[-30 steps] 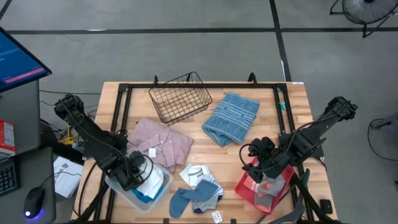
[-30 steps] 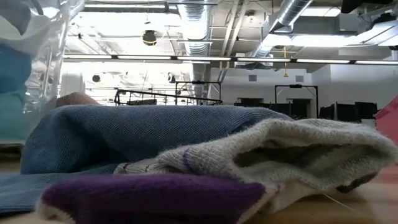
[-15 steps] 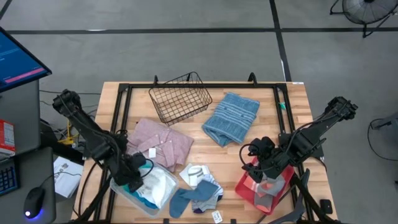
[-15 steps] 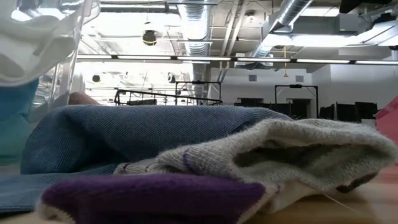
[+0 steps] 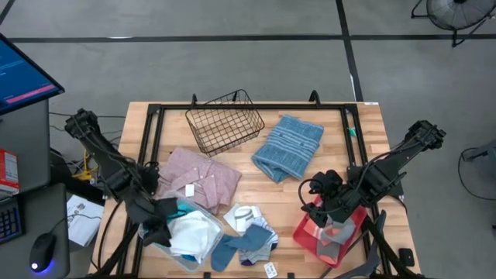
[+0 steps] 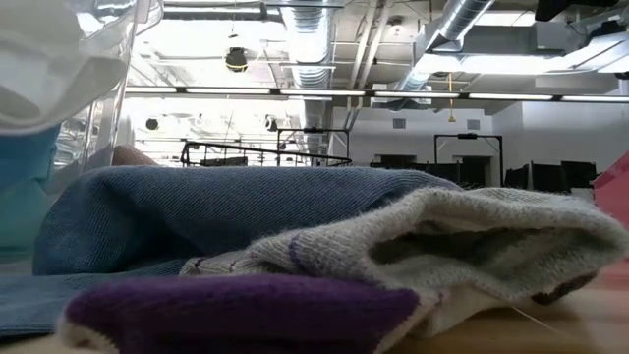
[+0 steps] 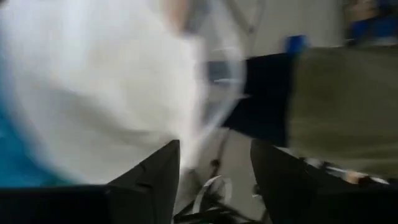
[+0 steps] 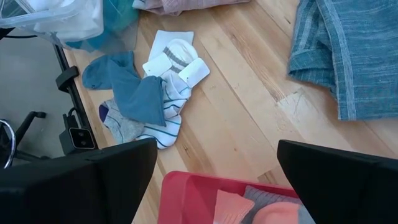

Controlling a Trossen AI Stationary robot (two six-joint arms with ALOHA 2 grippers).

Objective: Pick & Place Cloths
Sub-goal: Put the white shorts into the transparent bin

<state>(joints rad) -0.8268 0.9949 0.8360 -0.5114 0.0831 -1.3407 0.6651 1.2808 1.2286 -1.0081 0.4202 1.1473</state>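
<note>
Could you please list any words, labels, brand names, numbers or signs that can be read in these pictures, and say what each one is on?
None can be read.
White tags on the socks: blank or too small to read.
Tag on the pink shirt: too small.
Tag at the table edge: too small.
Blue screen beside the table: its pink bar and lines are too small.
Red box below the screen: print illegible.

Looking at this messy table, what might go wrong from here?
The clear bin of white and turquoise cloths sits at the table's near edge, by the left claw; a nudge might tip it off. The sock pile also lies near that edge and might slide over. The right claw hangs open over the red tray and might snag the socks inside.
</note>
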